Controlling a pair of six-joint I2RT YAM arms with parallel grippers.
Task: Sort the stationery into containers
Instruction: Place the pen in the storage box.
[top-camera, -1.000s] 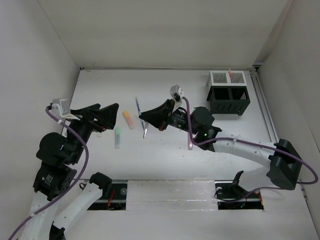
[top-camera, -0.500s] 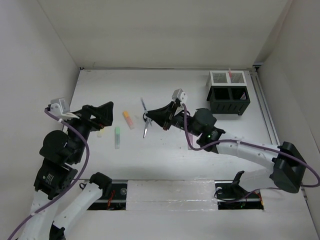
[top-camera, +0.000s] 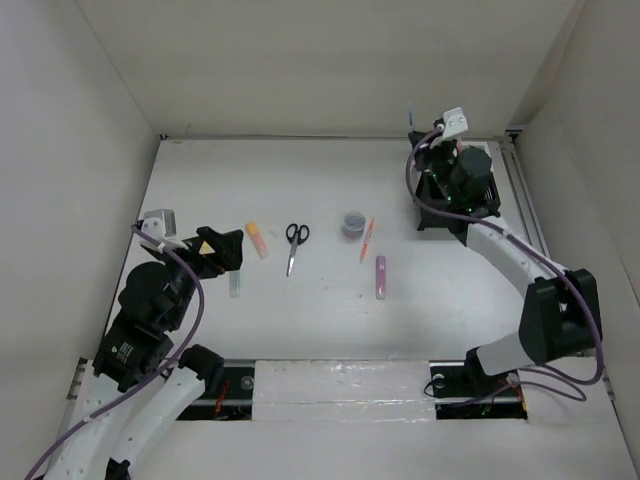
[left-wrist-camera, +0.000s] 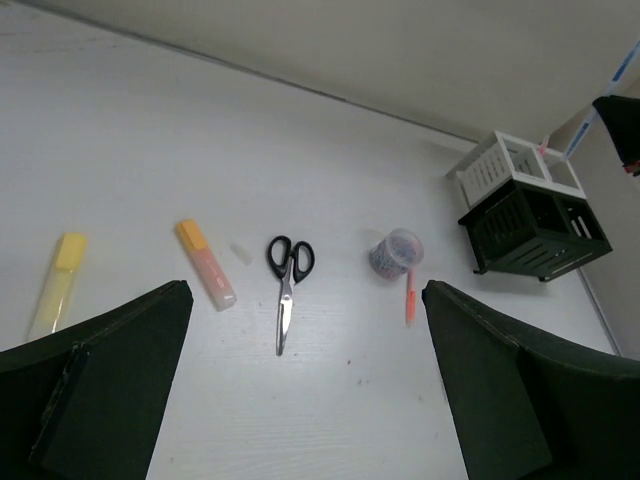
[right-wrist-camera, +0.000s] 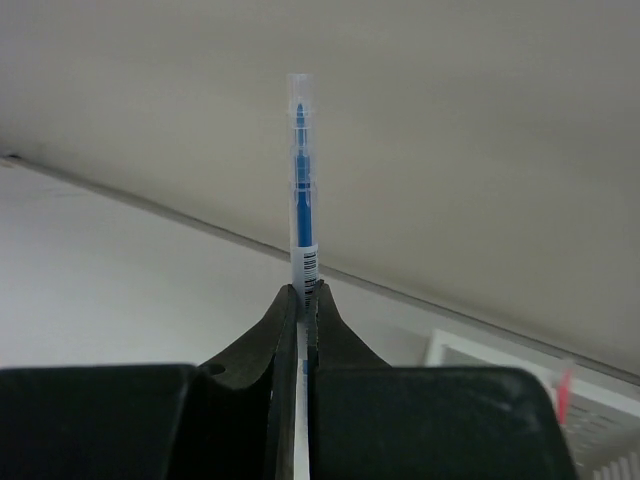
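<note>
Right gripper (right-wrist-camera: 303, 295) is found clamped on a blue pen (right-wrist-camera: 299, 170). The pen is held upright, judged so that it can be lowered end-first. It is positioned at 1 o'clock on the surface (top-camera: 330, 320), above the black organiser (left-wrist-camera: 530, 230) and white box (left-wrist-camera: 515, 165). Left gripper (top-camera: 232, 250) is noted with fingers fully apart and empty at 9 o'clock, judged ready for the green highlighter (top-camera: 235, 288). Scissors (left-wrist-camera: 287, 280), an orange highlighter (left-wrist-camera: 205, 277) and a purple highlighter (top-camera: 381, 277) lie loose, not yet sorted.
</note>
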